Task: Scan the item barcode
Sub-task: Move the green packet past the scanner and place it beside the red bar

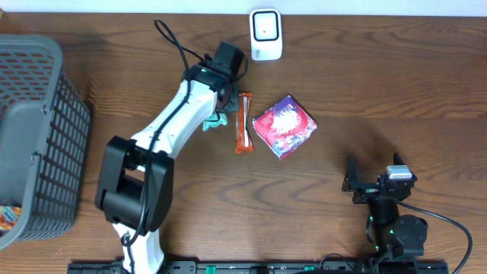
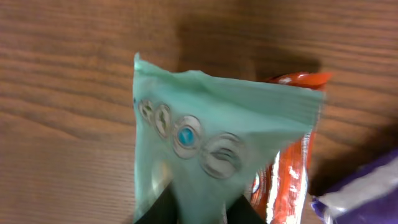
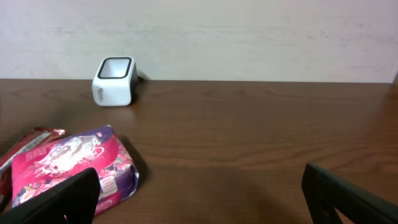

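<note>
A pale green packet [image 2: 217, 143] lies on the wooden table, its lower end between my left gripper's [image 2: 202, 214] dark fingers, which stand slightly apart around it; whether they still pinch it is unclear. From overhead only a green corner of the packet [image 1: 215, 122] shows beside the left gripper [image 1: 221, 110]. A white scanner [image 1: 265, 34] stands at the table's back edge, also in the right wrist view as the scanner [image 3: 114, 81]. My right gripper [image 1: 378, 173] rests near the front right, wide open and holding nothing [image 3: 199, 199].
An orange snack bar [image 1: 243, 122] lies just right of the green packet, and a pink and purple packet [image 1: 284, 125] lies beside that. A grey mesh basket [image 1: 46, 114] with an item inside fills the left side.
</note>
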Motion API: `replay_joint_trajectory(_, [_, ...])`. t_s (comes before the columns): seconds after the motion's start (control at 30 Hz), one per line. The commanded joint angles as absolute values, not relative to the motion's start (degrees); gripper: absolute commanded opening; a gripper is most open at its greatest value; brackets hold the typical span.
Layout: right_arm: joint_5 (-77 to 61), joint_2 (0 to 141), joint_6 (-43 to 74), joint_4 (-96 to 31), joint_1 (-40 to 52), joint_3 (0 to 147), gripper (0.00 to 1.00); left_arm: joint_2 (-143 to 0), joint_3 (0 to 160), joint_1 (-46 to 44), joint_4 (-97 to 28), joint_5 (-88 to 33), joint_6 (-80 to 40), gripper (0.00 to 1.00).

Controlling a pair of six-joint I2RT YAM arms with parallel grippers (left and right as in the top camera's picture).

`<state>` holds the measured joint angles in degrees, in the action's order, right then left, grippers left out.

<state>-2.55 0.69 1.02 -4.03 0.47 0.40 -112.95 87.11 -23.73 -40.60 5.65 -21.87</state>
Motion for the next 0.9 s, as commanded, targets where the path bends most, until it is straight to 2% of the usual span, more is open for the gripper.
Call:
replay_joint_trajectory(0.0, [-2.26, 0.38, 1.63, -4.27, 0.84, 0.34, 0.99, -111.77, 87.9, -24.08, -40.23, 8.16, -20.82, 0.58])
replay_joint_trajectory(0.03, [-2.26, 0.38, 1.63, -4.27, 0.84, 0.34, 0.99, -111.28, 88.33, -24.01, -40.23, 8.23, -20.78, 0.63])
replay_joint_trajectory(0.33, [-2.26, 0.36, 1.63, -4.27, 0.84, 0.34, 0.99, -96.18, 90.15, -20.34, -41.3, 8.21, -20.8, 0.66])
replay_joint_trajectory(0.47, [-2.26, 0.38, 1.63, -4.27, 0.84, 0.34, 0.99, -87.74, 90.15, -17.69, -46.28, 8.21, -20.8, 0.86])
replay_joint_trajectory(0.57, [-2.26, 0.38, 1.63, -4.27, 0.84, 0.34, 0.99, -83.15, 90.13, -16.32, -51.92, 8.19, -20.8, 0.92])
replay_joint_trajectory(0.6, [-2.26, 0.38, 1.63, -4.27, 0.84, 0.34, 0.99, -82.32, 90.13, -16.25, -53.67, 8.21, -20.8, 0.96])
replay_joint_trajectory(0.87, [-2.26, 0.38, 1.63, -4.27, 0.84, 0.34, 0.99, -79.55, 90.15, -15.99, -61.45, 10.13, -17.82, 0.98])
